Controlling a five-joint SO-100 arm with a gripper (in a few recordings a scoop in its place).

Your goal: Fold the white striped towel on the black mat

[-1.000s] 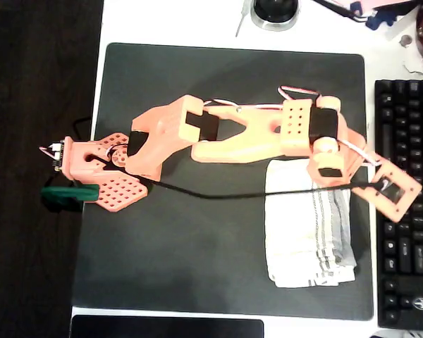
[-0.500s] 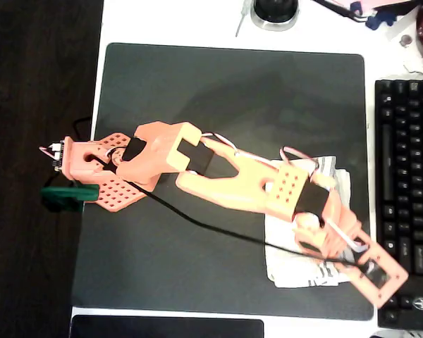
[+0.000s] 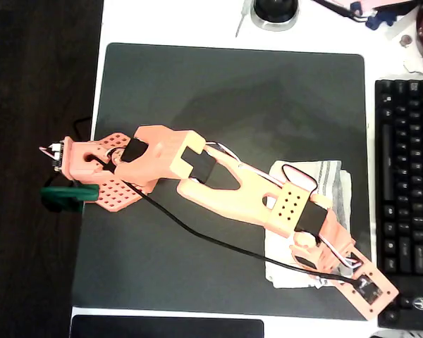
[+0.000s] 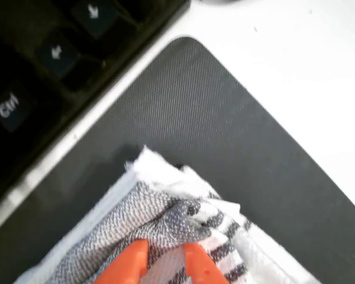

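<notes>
Folded towel [image 3: 330, 184] lying at the right side of the black mat [image 3: 197, 91], near the mat's lower right corner in the overhead view, close to the keyboard [image 3: 405, 176]. White cloth, bunched into a narrow stack, grey stripes showing along the upper right end. Orange arm [image 3: 225, 186] stretched diagonally across the mat from its base at the left edge, covering much of the towel's middle.

Down in the wrist view: towel [image 4: 165, 207] rumpled, layered edges peeking out, a white corner poking toward the keyboard [image 4: 59, 53], dark grey bands woven across the raised fold. Tool [image 4: 164, 267] at the bottom edge, two orange fingertips [image 4: 198, 266] pressed into the striped fold with a pinch of cloth between them — closed on the towel, gripping the top layer. Mat's [image 4: 213, 112] rounded corner visible beyond, white counter [image 4: 296, 65] past it.

In the overhead view, tool [image 3: 317, 271] low over the towel's lower end, black cable [image 3: 197, 232] trailing across the mat.
</notes>
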